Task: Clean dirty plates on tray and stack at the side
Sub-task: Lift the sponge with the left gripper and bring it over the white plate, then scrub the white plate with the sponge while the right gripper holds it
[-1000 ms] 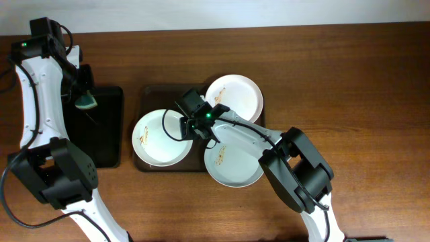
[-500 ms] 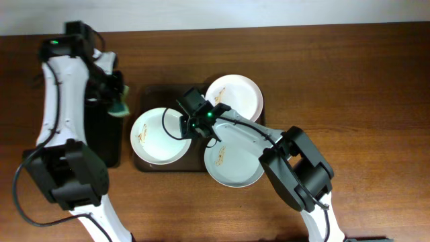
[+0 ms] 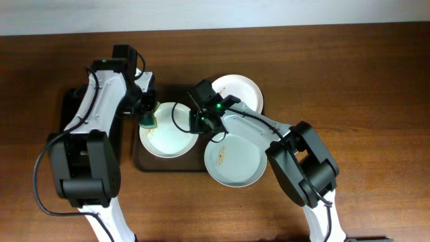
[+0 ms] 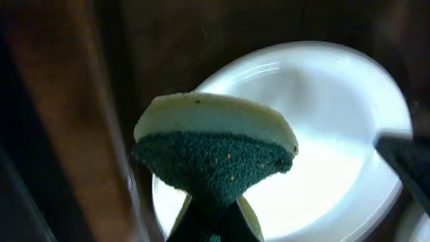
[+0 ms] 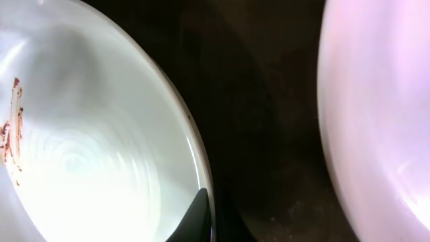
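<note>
The brown tray [image 3: 140, 164] on the bench [image 3: 349, 101] carried three pale plates: the left plate [image 3: 168, 138], the far plate [image 3: 243, 94] on the right, and the crumb-stained near plate [image 3: 238, 165] overhanging its near edge. The right end effector [image 5: 203, 210] was clenched on the left plate's right rim. The left end effector [image 4: 213, 218] gripped a green-and-yellow sponge [image 4: 215, 148] over that plate's left rim.

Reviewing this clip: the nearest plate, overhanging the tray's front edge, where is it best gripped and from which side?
Pinch the nearest plate by its thin rim where it sticks out past the tray, coming from the near side. It lies flat and shallow, so only the rim offers a hold, and the overhang probably leaves room for a finger underneath.
</note>
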{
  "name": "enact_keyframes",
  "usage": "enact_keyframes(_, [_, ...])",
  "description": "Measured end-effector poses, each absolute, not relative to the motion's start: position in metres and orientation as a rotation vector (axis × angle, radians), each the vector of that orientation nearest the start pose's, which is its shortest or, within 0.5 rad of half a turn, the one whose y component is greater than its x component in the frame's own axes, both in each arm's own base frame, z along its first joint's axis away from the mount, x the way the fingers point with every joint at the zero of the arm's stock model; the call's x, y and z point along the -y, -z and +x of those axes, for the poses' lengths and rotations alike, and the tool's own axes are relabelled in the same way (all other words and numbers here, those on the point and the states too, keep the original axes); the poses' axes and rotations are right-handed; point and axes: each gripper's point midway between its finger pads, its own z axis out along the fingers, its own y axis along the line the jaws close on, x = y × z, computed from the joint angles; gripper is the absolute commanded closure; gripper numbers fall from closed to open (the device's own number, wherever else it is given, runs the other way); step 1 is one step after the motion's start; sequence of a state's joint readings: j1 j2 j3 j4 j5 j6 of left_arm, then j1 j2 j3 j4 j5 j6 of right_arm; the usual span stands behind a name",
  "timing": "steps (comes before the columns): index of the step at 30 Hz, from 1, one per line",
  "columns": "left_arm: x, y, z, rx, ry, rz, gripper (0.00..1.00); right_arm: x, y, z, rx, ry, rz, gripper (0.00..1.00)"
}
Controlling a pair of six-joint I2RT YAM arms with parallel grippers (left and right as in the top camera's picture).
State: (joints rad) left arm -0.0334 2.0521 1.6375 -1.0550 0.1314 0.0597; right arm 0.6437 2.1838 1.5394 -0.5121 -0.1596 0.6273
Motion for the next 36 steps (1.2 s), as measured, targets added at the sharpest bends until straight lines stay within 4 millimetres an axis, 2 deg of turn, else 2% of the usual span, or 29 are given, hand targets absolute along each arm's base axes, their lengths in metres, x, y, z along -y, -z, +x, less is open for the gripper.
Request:
enact_keyframes(5, [0.047, -0.029, 0.414, -2.994, 0.197, 0.191, 0.99, -0.323, -0.007, 0.385, -2.853, -0.54, -0.07, 0.96])
enact_keyframes(11, [0.063, -0.014, 0.414, -2.955, 0.193, 0.259, 0.99, -0.323, -0.007, 0.385, -2.855, -0.538, -0.069, 0.96])
enact_keyframes(14, [0.062, -0.013, 0.403, -2.997, 0.196, 0.277, 0.99, -0.322, -0.007, 0.385, -2.854, -0.538, -0.069, 0.96])
enact_keyframes(18, [0.058, -0.013, 0.375, -3.107, 0.2, 0.339, 0.99, -0.323, -0.007, 0.385, -2.854, -0.539, -0.07, 0.96])
enact_keyframes(21, [0.053, -0.022, 0.36, -3.181, 0.207, 0.352, 0.99, -0.323, -0.007, 0.385, -2.855, -0.539, -0.069, 0.96])
enact_keyframes(23, [0.049, -0.031, 0.368, -3.162, 0.205, 0.342, 0.99, -0.323, -0.007, 0.385, -2.855, -0.539, -0.068, 0.96])
enact_keyframes(26, [0.047, -0.042, 0.394, -3.072, 0.193, 0.328, 0.99, -0.323, -0.007, 0.385, -2.855, -0.539, -0.069, 0.96])
enact_keyframes(31, [0.046, -0.042, 0.428, -2.936, 0.162, 0.281, 0.99, -0.323, -0.007, 0.385, -2.854, -0.539, -0.069, 0.96])
enact_keyframes(33, [0.046, -0.039, 0.43, -2.922, 0.162, 0.271, 0.99, -0.323, -0.007, 0.385, -2.854, -0.539, -0.069, 0.96])
enact_keyframes(36, [0.043, -0.028, 0.422, -2.95, 0.13, 0.27, 0.99, -0.323, -0.007, 0.385, -2.854, -0.54, -0.068, 0.96])
